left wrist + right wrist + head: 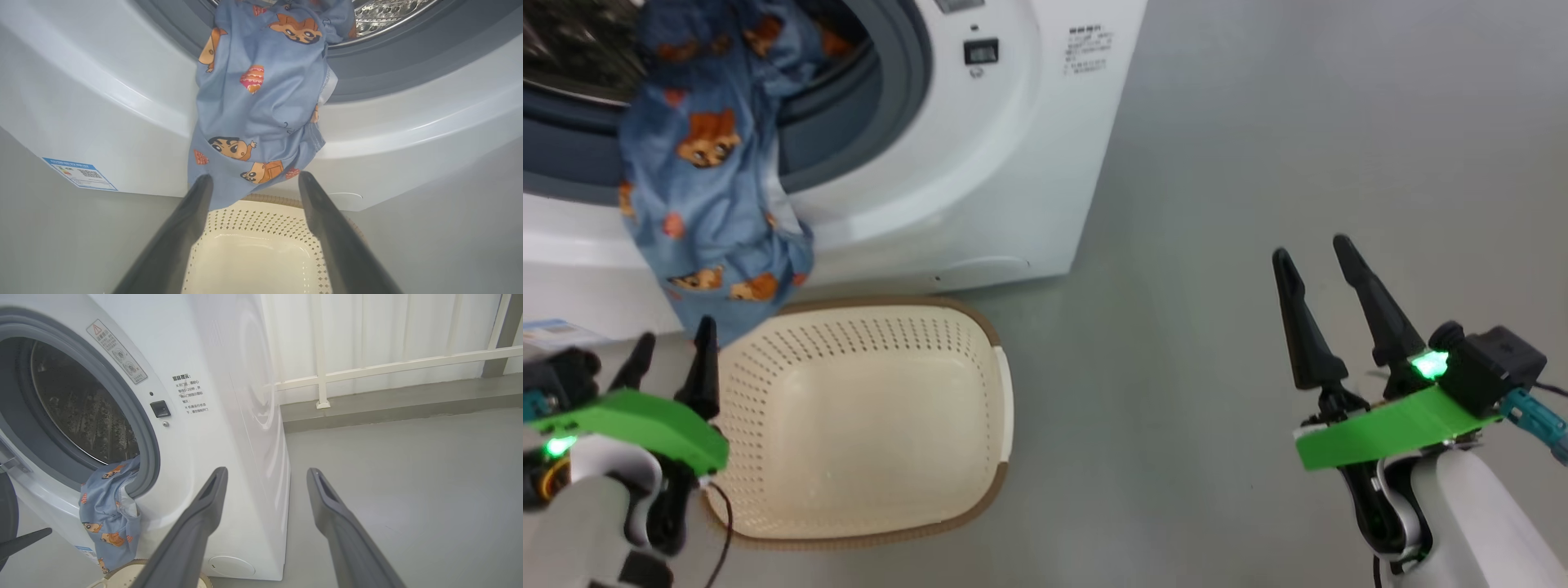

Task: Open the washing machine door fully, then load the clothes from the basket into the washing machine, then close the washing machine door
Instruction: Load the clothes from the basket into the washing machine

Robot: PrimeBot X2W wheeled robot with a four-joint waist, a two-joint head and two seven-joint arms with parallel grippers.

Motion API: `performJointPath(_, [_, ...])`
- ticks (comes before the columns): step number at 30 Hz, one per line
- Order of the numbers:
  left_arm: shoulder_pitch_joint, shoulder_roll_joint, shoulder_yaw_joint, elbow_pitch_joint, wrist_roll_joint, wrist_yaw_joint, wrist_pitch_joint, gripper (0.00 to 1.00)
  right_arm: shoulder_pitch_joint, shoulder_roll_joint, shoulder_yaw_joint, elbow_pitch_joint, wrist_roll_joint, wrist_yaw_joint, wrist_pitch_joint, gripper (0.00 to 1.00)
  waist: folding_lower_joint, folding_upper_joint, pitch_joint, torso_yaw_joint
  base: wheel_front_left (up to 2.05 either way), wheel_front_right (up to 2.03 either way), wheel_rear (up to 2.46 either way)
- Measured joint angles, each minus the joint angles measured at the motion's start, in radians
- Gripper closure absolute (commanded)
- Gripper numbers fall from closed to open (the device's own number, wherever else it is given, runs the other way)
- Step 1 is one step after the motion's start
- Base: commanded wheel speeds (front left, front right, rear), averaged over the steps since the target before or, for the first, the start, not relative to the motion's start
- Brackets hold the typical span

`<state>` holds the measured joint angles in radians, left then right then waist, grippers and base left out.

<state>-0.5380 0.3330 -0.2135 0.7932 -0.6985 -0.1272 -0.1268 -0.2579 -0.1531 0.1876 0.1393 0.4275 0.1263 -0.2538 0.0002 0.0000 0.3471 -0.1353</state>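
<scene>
Left gripper [675, 331] and right gripper [1308, 246] fingers are spread and empty, so the clothes [707, 175] hanging over the gasket [894, 73] may slide out.

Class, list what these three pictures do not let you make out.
- How much of the clothes lies inside the drum: cut off by the top edge, head and left wrist views.
- Near-left corner of the basket: hidden behind the left gripper, head view.
- Print on the blue label: too small, left wrist view.

The left gripper [675, 328] is pictured at lower left and the right gripper [1308, 247] at lower right of the head view, jaws parted, pointed up-frame.
</scene>
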Motion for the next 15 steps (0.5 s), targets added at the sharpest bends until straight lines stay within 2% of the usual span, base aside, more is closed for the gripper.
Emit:
performJointPath(5, [-0.092,0.025,-0.054,0.057,-0.057,0.000,0.004,0.00,-0.028,0.027,0.002,-0.015,-0.025,0.000,0.000,0.00,0.0001,0.0000,0.078,-0.023,0.00,0.00,0.00])
performJointPath(15, [-0.239,0.072,-0.097,0.153,-0.190,-0.001,0.021,0.00,-0.085,0.060,0.006,-0.035,-0.053,0.000,0.000,0.00,0.0000,0.0000,0.213,-0.071,0.00,0.00,0.00])
